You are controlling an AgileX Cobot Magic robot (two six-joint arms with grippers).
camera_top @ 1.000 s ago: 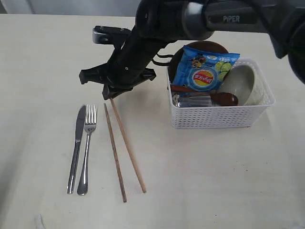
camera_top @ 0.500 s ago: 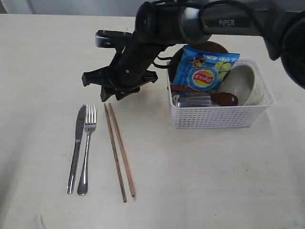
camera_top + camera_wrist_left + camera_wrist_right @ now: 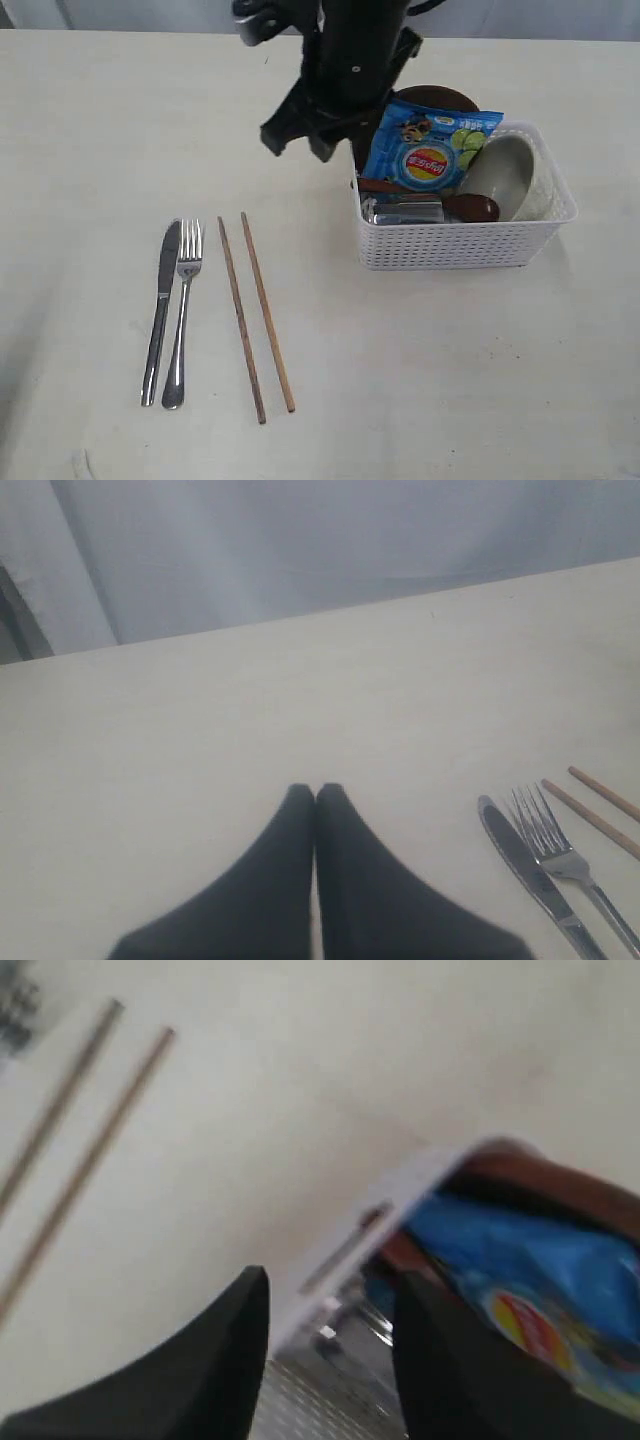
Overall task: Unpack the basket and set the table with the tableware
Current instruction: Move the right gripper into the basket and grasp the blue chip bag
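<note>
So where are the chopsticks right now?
Exterior view: the chopsticks lie side by side on the table, left of the basket and just right of the fork.

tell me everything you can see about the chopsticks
The chopsticks are two thin, straight brown sticks, wooden by the look, lying flat on the table. They run nearly parallel with a narrow gap between them, beside the fork and apart from the basket. Only the table touches them.
</note>
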